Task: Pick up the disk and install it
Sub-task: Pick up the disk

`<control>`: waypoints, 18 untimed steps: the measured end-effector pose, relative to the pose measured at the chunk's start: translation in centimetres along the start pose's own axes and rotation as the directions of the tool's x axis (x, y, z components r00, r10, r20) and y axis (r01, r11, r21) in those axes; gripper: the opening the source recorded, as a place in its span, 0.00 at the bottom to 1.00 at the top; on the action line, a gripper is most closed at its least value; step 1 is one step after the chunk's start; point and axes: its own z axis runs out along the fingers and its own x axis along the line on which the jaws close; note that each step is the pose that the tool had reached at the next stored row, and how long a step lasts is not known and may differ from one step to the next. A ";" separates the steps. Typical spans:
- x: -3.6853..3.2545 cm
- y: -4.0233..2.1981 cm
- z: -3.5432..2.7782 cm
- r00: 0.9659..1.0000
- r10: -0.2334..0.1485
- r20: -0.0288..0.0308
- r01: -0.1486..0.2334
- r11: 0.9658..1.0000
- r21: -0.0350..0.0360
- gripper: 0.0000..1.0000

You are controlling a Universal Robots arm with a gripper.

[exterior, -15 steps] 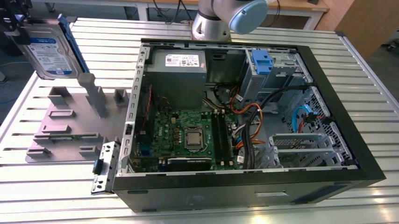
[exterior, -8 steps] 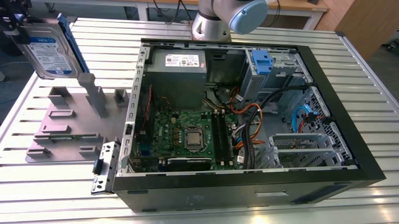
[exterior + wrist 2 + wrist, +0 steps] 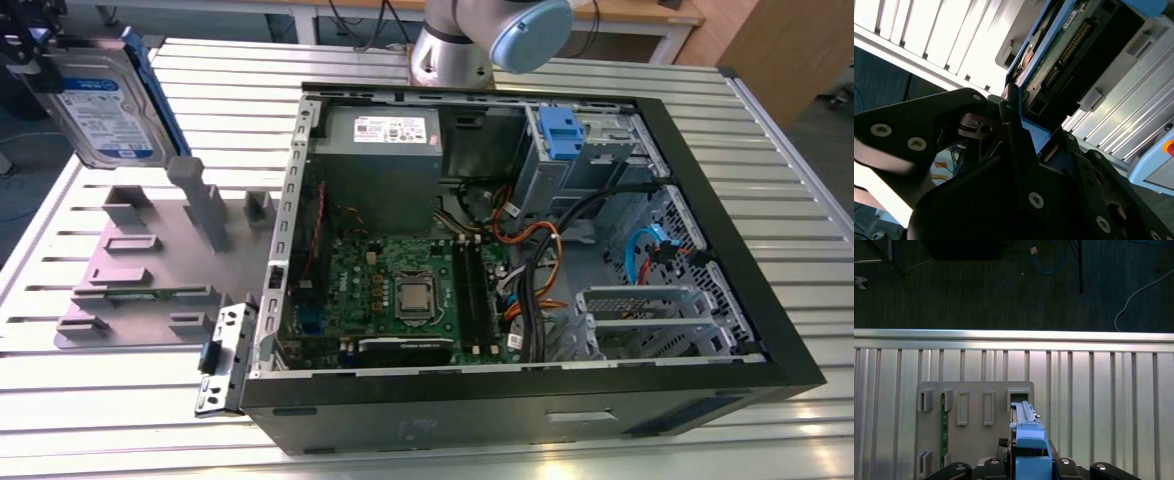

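Observation:
In the exterior view the disk (image 3: 114, 105), a silver drive with a white-and-blue label in a blue carrier frame, hangs tilted in the air at the exterior view's far left, above the grey fixture plate (image 3: 140, 275). My gripper (image 3: 38, 55) is shut on its upper end. The first wrist view looks down the disk's (image 3: 1028, 437) blue-framed edge, with the gripper (image 3: 1026, 467) clamped on it and the fixture plate (image 3: 974, 445) beneath. In the second wrist view the black fingers (image 3: 1016, 145) pinch the disk (image 3: 1054, 60) by its carrier, its green circuit board showing.
An open computer case (image 3: 747, 350) lies on the slatted metal table (image 3: 107, 420), with motherboard, cables, a grey power supply (image 3: 380, 135) and a metal bay with a blue latch (image 3: 561, 130). The arm's base (image 3: 467, 40) stands behind the case. A small metal bracket (image 3: 224, 360) lies by the case.

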 end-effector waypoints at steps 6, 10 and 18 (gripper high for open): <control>0.00 0.01 -0.12 1.000 0.000 0.000 0.000 1.000 0.000 0.37; 0.00 0.01 -0.21 1.000 0.000 0.000 0.000 1.000 0.000 0.37; 0.00 0.02 -0.40 1.000 0.000 0.000 0.000 1.000 0.000 0.37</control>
